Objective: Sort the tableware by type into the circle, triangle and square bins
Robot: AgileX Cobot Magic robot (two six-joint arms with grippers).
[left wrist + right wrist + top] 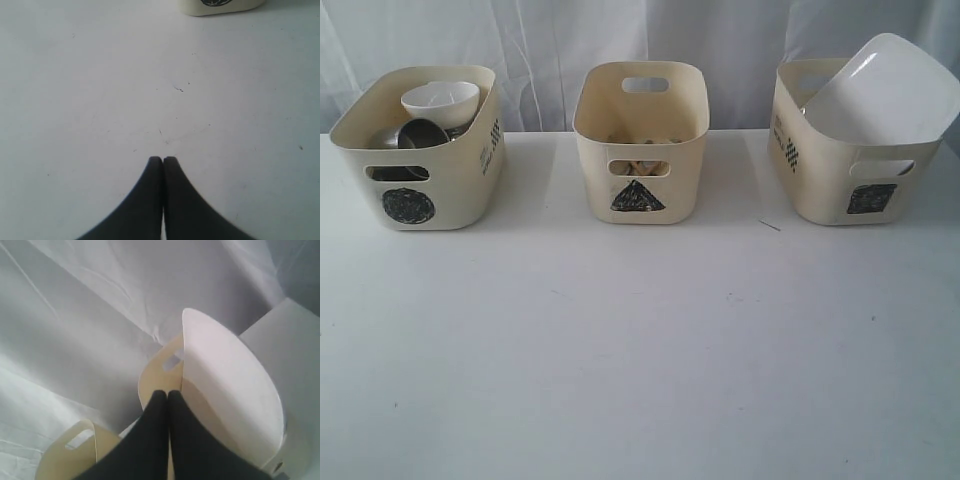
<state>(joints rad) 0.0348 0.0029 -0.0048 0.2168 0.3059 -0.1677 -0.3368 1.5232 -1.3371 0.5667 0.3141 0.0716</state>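
End effector check first: the L end effector (163, 160) is closed on nothing, tips pressed together, and hangs over bare counter (100, 75) w/ only the base of the circle bin (240, 6) ahead of it. The R end effector (167, 394) is closed and empty too. It points at the square bin (150, 375) and its plate (225, 400); you can't judge the gap from the wrist view. Neither arm shows in the ext. view.

Take the triangle bin (675, 190) as ref. The circle bin sits on its L-arm side and the square bin on its R-arm side, each apart from it, all in one row. No tableware lies in front of the triangle bin, so sorting looks done or v. close.

The plate leans tilted in the square bin w/ one corner well above the rim, prob. too wide to lie flat. It looks stiff, glossy, likely slick and chip-prone. If you reseat it, pinch the raised rim near the top corner and go slow.

In the circle bin a white bowl (440, 102) rests above a dark steel vessel (420, 135), mug or bowl, can't tell. Both look rigid and smooth, so the stack may shift. The triangle bin's contents show only as pale shapes over the front rim and thru the handle slot.

Labels: black scribbled circle, triangle and square on the fronts. There's small print w/ a checker mark on the circle and square bin sides, too small to read.
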